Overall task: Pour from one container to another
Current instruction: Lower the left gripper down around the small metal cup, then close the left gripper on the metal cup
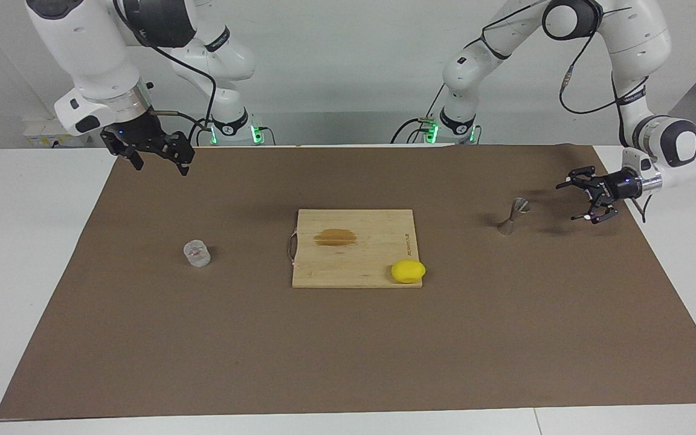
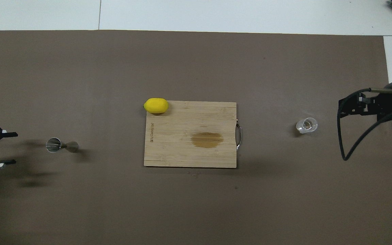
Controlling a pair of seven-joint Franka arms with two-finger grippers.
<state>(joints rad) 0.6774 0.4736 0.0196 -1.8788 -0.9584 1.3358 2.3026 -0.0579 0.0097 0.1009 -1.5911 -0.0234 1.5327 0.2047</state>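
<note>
Lemon (image 1: 408,270) on printed, unreadable cutting board (image 1: 354,254); left hand (image 1: 589,196) released, right hand (image 1: 154,154) released.

A clear tumbler (image 1: 196,253) stands toward the right arm's end; a metal jigger (image 1: 513,216) toward the left arm's end, both grippers apart.

Board, lemon and brown mat

A wooden cutting board (image 1: 354,248) lies flat at the centre of the frame on a brown mat (image 1: 348,350) that covers most of a white table (image 1: 28,241). The board has a dark stain (image 1: 335,237) on its upper middle and a thin metal handle (image 1: 291,246) on its left edge in the facing view. A yellow lemon (image 1: 408,270) sits at the board's lower right corner there, overhanging the edge; in the overhead view it shows at the board's upper left corner.
</note>
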